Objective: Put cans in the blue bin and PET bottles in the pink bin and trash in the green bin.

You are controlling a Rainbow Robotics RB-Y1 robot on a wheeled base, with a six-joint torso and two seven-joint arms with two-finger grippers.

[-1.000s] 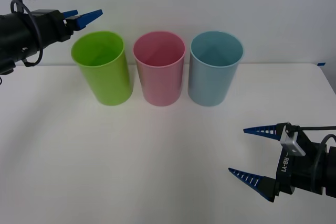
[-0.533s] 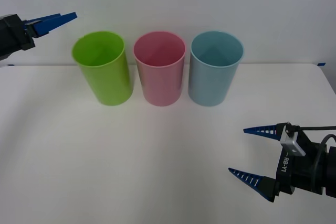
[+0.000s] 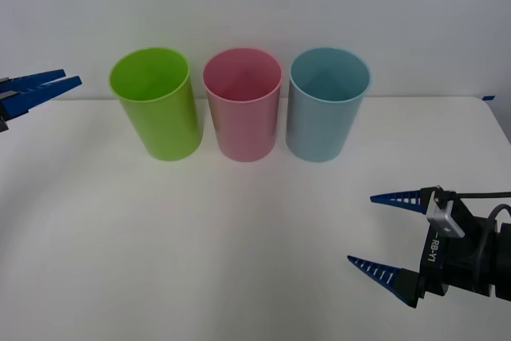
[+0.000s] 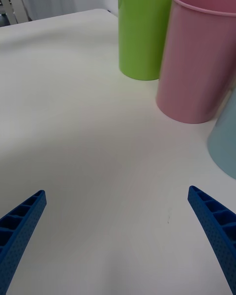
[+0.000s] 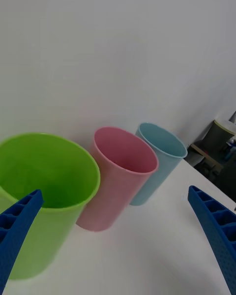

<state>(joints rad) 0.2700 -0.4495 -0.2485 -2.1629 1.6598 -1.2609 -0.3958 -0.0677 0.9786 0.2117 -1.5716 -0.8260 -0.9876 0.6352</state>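
Note:
Three tall cups stand in a row at the back of the table: the green bin [image 3: 156,105], the pink bin [image 3: 242,105] and the blue bin [image 3: 327,105]. My left gripper [image 3: 72,77] hovers open at the far left, level with the green bin's rim and apart from it. Its wrist view looks down on the green bin [image 5: 44,177], pink bin [image 5: 125,150] and blue bin [image 5: 162,140]. My right gripper [image 3: 361,228] is open and low over the table at the front right, with nothing between its fingers. Cans, PET bottles and trash are out of view.
The white table [image 3: 239,237] runs to a pale wall behind the bins. A small blue mark [image 3: 489,97] sits at the table's far right edge. The right wrist view shows bare tabletop [image 4: 98,128] between my right gripper and the bins.
My left gripper has drawn back leftward from beside the green bin's rim to the far left edge. The right arm and the bins have not moved.

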